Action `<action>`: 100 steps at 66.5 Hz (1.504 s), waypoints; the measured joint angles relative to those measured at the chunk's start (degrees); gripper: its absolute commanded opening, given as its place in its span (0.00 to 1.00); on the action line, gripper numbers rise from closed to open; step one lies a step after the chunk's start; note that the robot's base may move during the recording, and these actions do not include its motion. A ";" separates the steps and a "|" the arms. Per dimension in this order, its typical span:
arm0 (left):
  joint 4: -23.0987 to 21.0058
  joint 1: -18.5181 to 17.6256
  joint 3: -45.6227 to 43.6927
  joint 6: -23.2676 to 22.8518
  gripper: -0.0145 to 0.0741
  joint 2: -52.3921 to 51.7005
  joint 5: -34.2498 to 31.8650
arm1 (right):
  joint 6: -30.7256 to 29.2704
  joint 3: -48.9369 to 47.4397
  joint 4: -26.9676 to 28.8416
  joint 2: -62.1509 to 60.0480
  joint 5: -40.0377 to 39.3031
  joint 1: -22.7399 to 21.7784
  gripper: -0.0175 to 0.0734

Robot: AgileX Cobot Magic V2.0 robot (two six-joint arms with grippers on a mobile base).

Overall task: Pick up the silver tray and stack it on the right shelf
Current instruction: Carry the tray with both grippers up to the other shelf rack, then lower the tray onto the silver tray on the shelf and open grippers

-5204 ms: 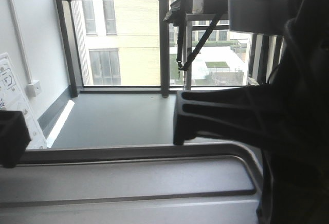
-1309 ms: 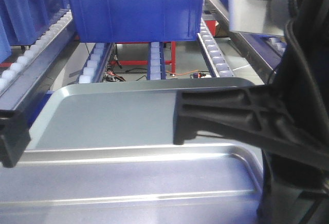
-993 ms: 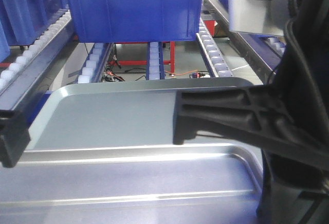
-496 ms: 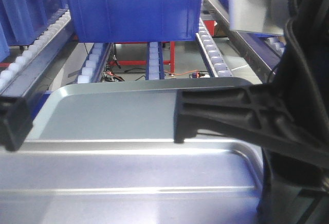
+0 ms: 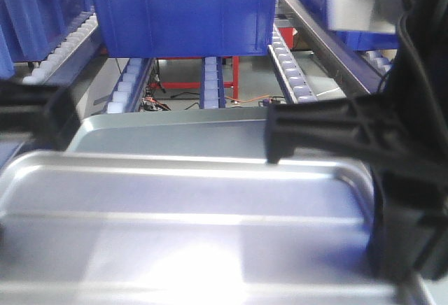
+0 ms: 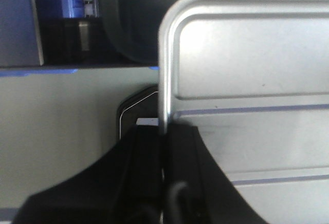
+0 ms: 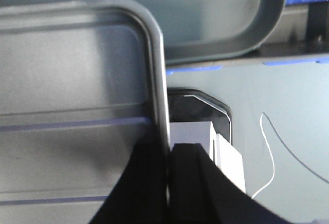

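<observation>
The silver tray (image 5: 182, 228) fills the lower frame, left pincer (image 6: 164, 131) on its left rim, right pincer (image 7: 168, 147) on its right. Behind it lies a larger tray (image 5: 175, 137); a crate (image 5: 182, 11) sits upper centre on the roller shelf (image 5: 290, 74).

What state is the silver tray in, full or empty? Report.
Empty: the silver tray shows only bare ribbed floor in every view.

Warehouse or factory logistics bay: sloping flow-rack shelf (image 5: 329, 46), white roller rails (image 5: 290, 74), blue plastic crates (image 5: 182, 11) on rollers; red steel frame (image 5: 234, 77), loose cables (image 5: 157, 102) on floor beneath.
</observation>
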 measured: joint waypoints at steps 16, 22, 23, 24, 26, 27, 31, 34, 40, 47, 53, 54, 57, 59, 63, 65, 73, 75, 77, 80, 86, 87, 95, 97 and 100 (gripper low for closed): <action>-1.64 8.39 0.00 7.30 0.05 1.77 -7.97 | -8.25 -1.62 -0.40 0.40 -4.93 -8.09 0.27; -3.40 11.88 -0.45 10.86 0.05 4.31 -11.45 | -10.79 -2.73 -0.54 1.96 -6.59 -11.21 0.27; -3.74 12.37 -0.56 11.51 0.05 5.07 -12.01 | -11.46 -2.91 -0.53 2.34 -6.83 -11.91 0.27; -4.03 13.04 -0.75 12.14 0.05 5.58 -12.78 | -11.99 -3.12 -0.65 2.72 -6.95 -12.35 0.27; -4.46 13.78 -1.28 13.51 0.05 6.60 -13.71 | -12.93 -3.59 -0.80 3.56 -7.30 -13.15 0.27; -4.62 14.09 -1.49 13.95 0.05 7.11 -14.14 | -13.36 -3.89 -0.78 3.98 -7.41 -13.54 0.27; -4.98 15.16 -2.40 15.08 0.05 9.14 -15.50 | -14.68 -4.47 -1.16 5.69 -8.21 -14.83 0.27; -5.09 15.85 -2.92 15.41 0.05 10.65 -16.05 | -15.21 -4.98 -1.33 6.94 -8.92 -15.56 0.27; -5.09 17.05 -4.10 15.88 0.05 13.42 -16.68 | -15.87 -5.79 -1.95 9.38 -10.97 -16.26 0.27; -4.29 17.72 -4.64 16.09 0.05 15.55 -17.44 | -16.02 -6.25 -2.46 12.22 -13.06 -16.75 0.27; -3.60 17.86 -4.79 16.09 0.05 16.32 -17.81 | -16.12 -6.40 -2.58 14.17 -13.88 -16.86 0.27; -3.53 17.86 -4.78 16.09 0.05 16.32 -17.81 | -16.12 -6.43 -2.58 14.30 -13.87 -16.86 0.27; -3.45 17.86 -4.78 16.20 0.05 16.32 -17.81 | -16.12 -6.53 -2.58 14.80 -13.87 -16.86 0.27; -3.27 17.86 -4.78 16.31 0.05 16.32 -17.81 | -16.12 -6.53 -2.58 14.87 -13.90 -16.86 0.27; -2.67 17.86 -4.78 16.40 0.05 16.32 -17.92 | -16.12 -6.53 -2.58 14.87 -14.01 -16.86 0.27; -2.26 17.86 -4.78 16.40 0.05 16.32 -18.21 | -16.12 -6.53 -2.58 14.87 -14.15 -16.86 0.27; -0.84 17.86 -4.78 16.40 0.05 16.32 -19.06 | -16.12 -6.53 -2.58 14.87 -14.17 -16.86 0.27; -0.70 17.86 -4.78 16.40 0.05 16.32 -19.28 | -16.12 -6.53 -2.58 14.87 -14.17 -16.86 0.27; -0.60 17.86 -4.78 16.40 0.05 16.32 -19.29 | -16.12 -6.53 -2.58 14.87 -14.17 -16.86 0.27; -0.55 17.86 -4.78 16.43 0.05 16.32 -19.40 | -16.12 -6.53 -2.58 14.87 -14.17 -16.86 0.27; -0.46 17.86 -4.78 16.43 0.05 16.32 -19.40 | -16.02 -6.53 -2.58 14.87 -14.17 -16.86 0.27; -0.46 17.86 -4.78 16.43 0.05 16.32 -19.40 | -16.02 -6.53 -2.58 14.87 -14.17 -16.86 0.27; -0.42 17.86 -4.78 16.43 0.05 16.32 -19.47 | -16.02 -6.53 -2.58 14.87 -14.17 -16.94 0.27; -0.42 17.86 -4.78 16.43 0.05 16.32 -19.47 | -16.02 -6.53 -2.58 14.87 -14.17 -16.94 0.27; -0.42 17.86 -4.78 16.43 0.05 16.32 -19.47 | -16.02 -6.53 -2.58 14.87 -14.17 -16.94 0.27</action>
